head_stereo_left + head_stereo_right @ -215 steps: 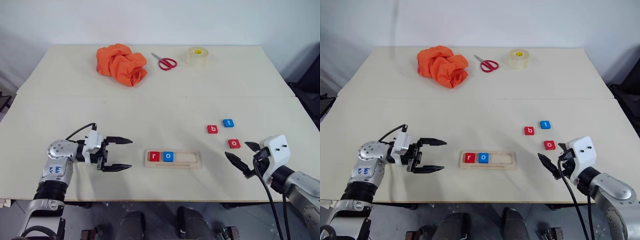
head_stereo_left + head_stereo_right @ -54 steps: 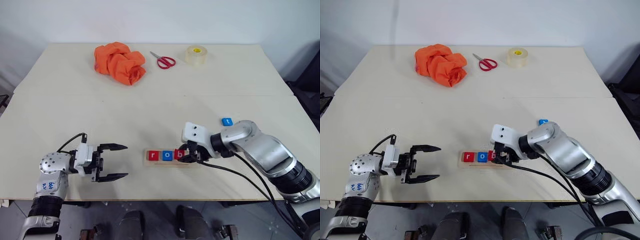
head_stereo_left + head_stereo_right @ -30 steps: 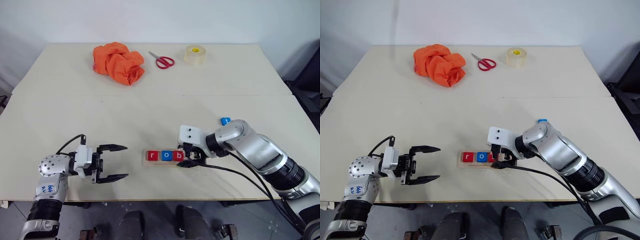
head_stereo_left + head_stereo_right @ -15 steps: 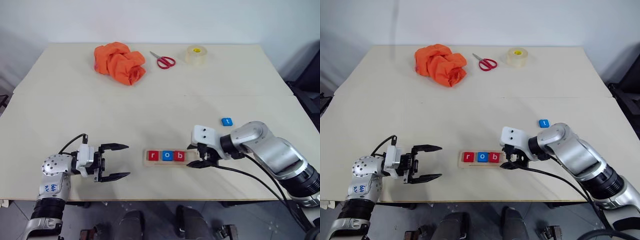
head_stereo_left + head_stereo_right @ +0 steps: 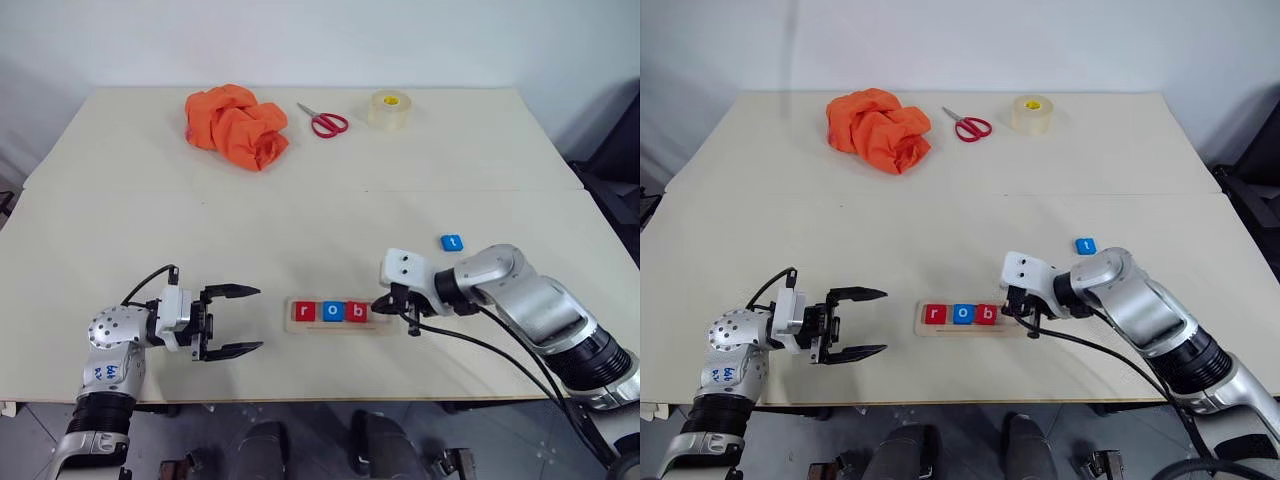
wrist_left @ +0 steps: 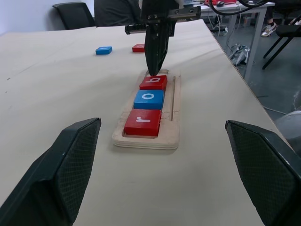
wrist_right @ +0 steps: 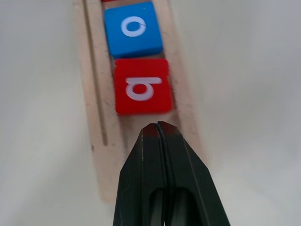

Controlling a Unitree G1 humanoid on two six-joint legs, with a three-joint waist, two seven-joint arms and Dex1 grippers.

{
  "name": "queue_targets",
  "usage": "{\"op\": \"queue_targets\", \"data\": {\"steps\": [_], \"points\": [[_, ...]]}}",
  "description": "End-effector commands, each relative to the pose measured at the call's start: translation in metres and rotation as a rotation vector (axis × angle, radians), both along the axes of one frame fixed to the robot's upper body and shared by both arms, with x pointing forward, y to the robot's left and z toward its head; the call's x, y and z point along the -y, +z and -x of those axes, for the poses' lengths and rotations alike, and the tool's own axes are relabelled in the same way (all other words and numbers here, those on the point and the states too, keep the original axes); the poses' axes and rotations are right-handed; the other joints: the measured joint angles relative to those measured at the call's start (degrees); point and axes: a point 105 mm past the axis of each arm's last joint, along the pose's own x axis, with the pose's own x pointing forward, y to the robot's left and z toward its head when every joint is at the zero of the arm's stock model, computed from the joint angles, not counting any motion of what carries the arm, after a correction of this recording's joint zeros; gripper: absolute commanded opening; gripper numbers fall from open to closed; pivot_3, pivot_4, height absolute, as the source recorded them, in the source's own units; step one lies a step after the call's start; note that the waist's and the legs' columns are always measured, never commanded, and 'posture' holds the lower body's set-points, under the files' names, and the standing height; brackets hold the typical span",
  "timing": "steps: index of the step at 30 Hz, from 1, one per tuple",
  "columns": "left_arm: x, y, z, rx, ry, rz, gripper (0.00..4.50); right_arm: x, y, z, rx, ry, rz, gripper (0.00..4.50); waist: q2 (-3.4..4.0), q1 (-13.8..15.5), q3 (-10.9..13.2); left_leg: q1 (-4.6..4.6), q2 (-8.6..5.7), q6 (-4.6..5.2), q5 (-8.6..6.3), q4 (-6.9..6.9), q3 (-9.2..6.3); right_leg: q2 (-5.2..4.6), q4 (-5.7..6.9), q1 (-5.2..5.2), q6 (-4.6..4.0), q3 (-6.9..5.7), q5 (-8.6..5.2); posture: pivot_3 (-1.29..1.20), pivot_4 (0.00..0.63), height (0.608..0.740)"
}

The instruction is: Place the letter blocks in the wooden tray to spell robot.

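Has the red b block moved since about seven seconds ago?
Yes. The red b block left the bare table beside the blue t block and now sits in the wooden tray, next to the blue o block.

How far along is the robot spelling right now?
Done: the red r, blue o and red b blocks sit in the wooden tray. In hand: nothing; the right pincer is shut and empty just past the b, the left pincer open beside the tray. Left: the red o and blue t still lie on the table.
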Motion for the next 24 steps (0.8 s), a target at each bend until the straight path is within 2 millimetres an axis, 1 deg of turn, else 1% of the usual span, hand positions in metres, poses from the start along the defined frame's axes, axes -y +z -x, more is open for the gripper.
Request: {"op": "queue_targets", "data": {"steps": [1, 15, 24], "points": [[-0.001, 0.004, 0.003, 0.029, 0.004, -0.004, 4.5, -0.009, 0.003, 0.0, 0.02, 0.029, -0.019, 0.02, 0.0, 0.0, 0.0, 0.0, 0.0, 0.0, 0.0, 0.0, 0.0, 0.0, 0.0, 0.0, 0.0, 0.0, 0.0, 0.0, 0.15, 0.74], [-0.001, 0.004, 0.005, 0.034, 0.015, -0.006, 4.5, -0.022, 0.002, -0.008, 0.031, 0.037, -0.048, 0.02, 0.0, 0.0, 0.0, 0.0, 0.0, 0.0, 0.0, 0.0, 0.0, 0.0, 0.0, 0.0, 0.0, 0.0, 0.0, 0.0, 0.15, 0.74], [0.001, 0.006, 0.002, 0.041, 0.011, -0.007, 4.5, -0.024, 0.002, -0.013, 0.035, 0.031, -0.057, 0.02, 0.0, 0.0, 0.0, 0.0, 0.0, 0.0, 0.0, 0.0, 0.0, 0.0, 0.01, 0.0, 0.0, 0.0, 0.0, 0.0, 0.15, 0.74]]}}
